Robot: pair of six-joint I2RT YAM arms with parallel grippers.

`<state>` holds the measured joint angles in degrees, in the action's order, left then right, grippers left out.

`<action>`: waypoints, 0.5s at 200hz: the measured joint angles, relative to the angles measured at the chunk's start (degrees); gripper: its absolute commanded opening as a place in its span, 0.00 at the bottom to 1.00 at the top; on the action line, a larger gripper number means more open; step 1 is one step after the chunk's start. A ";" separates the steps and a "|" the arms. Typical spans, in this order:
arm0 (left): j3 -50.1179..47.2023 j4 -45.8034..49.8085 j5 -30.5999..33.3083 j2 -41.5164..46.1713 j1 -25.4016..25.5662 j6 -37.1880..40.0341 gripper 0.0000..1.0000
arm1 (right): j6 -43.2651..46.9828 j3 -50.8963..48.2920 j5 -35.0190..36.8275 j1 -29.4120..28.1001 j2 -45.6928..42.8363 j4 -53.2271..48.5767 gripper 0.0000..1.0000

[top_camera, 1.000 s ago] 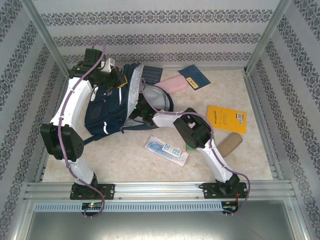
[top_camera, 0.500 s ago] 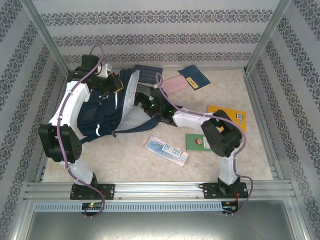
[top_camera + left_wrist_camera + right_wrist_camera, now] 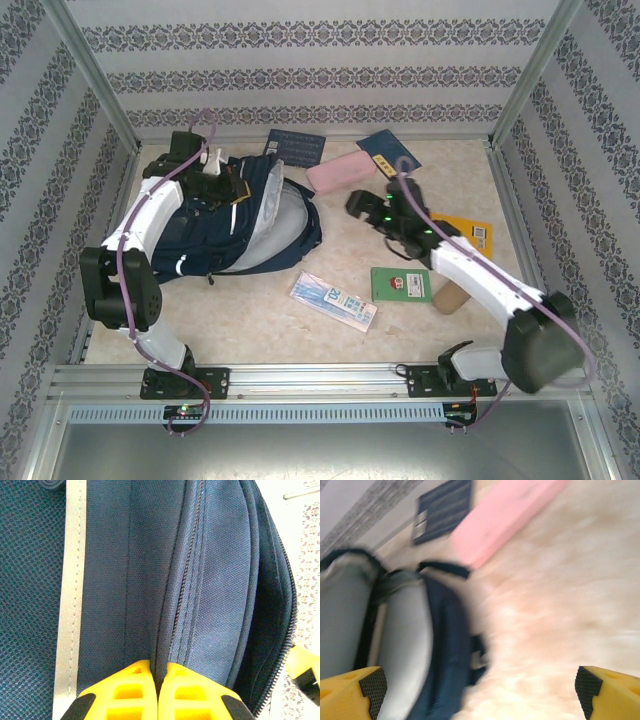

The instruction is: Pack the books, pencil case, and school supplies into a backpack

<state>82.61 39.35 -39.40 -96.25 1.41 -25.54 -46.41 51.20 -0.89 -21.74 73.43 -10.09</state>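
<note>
Overhead, the navy blue fabric backpack point(image 3: 262, 228) lies open, pale lining upward. The left gripper point(image 3: 228, 188) sits at its far rim; the left wrist view alone reveals the yellow fingers point(image 3: 132, 689) pinched on a fold of backpack cloth. The right gripper point(image 3: 357, 205) hovers right of the backpack, and its wrist view shows it spread and empty, with the pink oblong pencil case point(image 3: 505, 515) beyond the backpack.

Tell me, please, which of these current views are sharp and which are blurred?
Top external: sharp except for the blurred right arm and gripper, and evenly lit, with only soft shadows around the backpack. Left wrist: crisp, with the fabric weave and zipper teeth clear. Right wrist: heavily smeared; the pencil case and tabletop lose all detail, though the yellow fingers look fairly sharp.
</note>
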 measured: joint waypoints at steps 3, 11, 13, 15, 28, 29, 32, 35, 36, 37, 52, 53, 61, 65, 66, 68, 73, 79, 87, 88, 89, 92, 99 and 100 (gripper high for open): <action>-0.31 -0.13 0.13 0.09 0.02 0.07 0.08 | 0.20 -0.70 -0.02 1.20 -0.72 -0.24 0.98; -1.18 -0.50 0.37 0.22 0.15 0.17 0.08 | 1.07 -2.80 0.04 4.83 -2.69 -1.25 0.98; -1.33 -0.59 0.39 0.22 0.22 0.22 0.08 | 1.46 -3.30 0.15 5.90 -3.13 -1.55 0.98; -1.53 -0.70 0.44 0.26 0.35 0.26 0.09 | 1.64 -3.63 0.13 6.56 -3.37 -1.84 0.98; -2.58 -1.25 0.70 0.28 0.76 0.48 0.17 | 3.43 -5.57 0.26 11.76 -4.26 -4.00 0.98; -2.67 -1.27 0.76 0.28 0.81 0.48 0.18 | 3.50 -5.64 0.20 11.98 -4.26 -4.13 0.98; -2.86 -1.31 0.87 0.28 0.85 0.59 0.21 | 4.00 -5.77 0.24 12.83 -4.15 -4.61 0.98; -3.04 -1.38 0.94 0.28 0.94 0.63 0.24 | 4.66 -5.84 0.15 13.84 -3.85 -5.31 0.98; -3.10 -1.38 0.98 0.28 1.01 0.57 0.24 | 4.70 -5.84 0.13 14.01 -3.80 -5.42 0.98; -3.15 -1.38 1.01 0.28 1.03 0.59 0.26 | 4.87 -5.84 0.11 14.36 -3.69 -5.62 0.98; -3.48 -1.40 1.36 0.31 1.51 0.96 0.43 | 7.56 -5.53 -0.04 17.84 -1.11 -7.08 0.98; -3.50 -1.38 1.49 0.33 1.55 1.16 0.43 | 7.72 -5.49 -0.04 17.99 -0.92 -7.23 0.98; -3.54 -1.38 1.90 0.44 1.62 1.09 0.49 | 8.90 -4.83 -0.07 19.50 1.20 -8.04 0.98; -3.54 -1.40 2.05 0.52 1.62 0.98 0.50 | 9.38 -4.31 -0.11 20.26 2.45 -8.52 0.98; -3.54 -1.40 2.12 0.52 1.62 1.05 0.51 | 9.49 -4.22 -0.11 20.37 2.69 -8.63 0.98; -3.54 -1.40 2.19 0.59 1.64 1.05 0.51 | 9.70 -3.93 -0.15 20.72 3.34 -8.87 0.98; -3.54 -1.40 2.45 0.79 1.64 1.05 0.52 | 10.32 -3.26 -0.24 21.42 4.92 -9.25 0.98; -3.56 -1.38 2.64 1.07 1.64 0.96 0.53 | 10.84 -2.34 -0.35 22.16 6.69 -9.73 0.98; -3.61 -1.36 3.02 1.57 1.66 0.94 0.56 | 11.30 -1.01 -0.46 22.95 8.96 -10.38 0.98; -3.63 -1.38 3.04 1.68 1.66 0.92 0.57 | 11.30 -0.87 -0.46 23.02 9.14 -10.45 0.98; -3.63 -1.38 3.06 1.75 1.66 0.92 0.58 | 11.37 -0.61 -0.46 23.15 9.49 -10.58 0.98; -3.63 -1.36 3.13 1.95 1.68 0.90 0.58 | 11.54 -0.15 -0.46 23.32 10.19 -10.71 0.98; -3.65 -1.31 3.43 2.56 1.81 0.85 0.59 | 11.85 1.22 -0.46 23.82 12.02 -11.04 0.98; -3.65 -1.33 3.48 2.71 1.88 0.87 0.59 | 11.87 1.38 -0.46 23.89 12.24 -11.04 0.98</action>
<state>78.96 38.02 -35.92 -93.54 3.29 -24.67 -34.54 52.58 -1.34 2.15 85.67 -21.12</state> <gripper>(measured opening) 0.575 0.982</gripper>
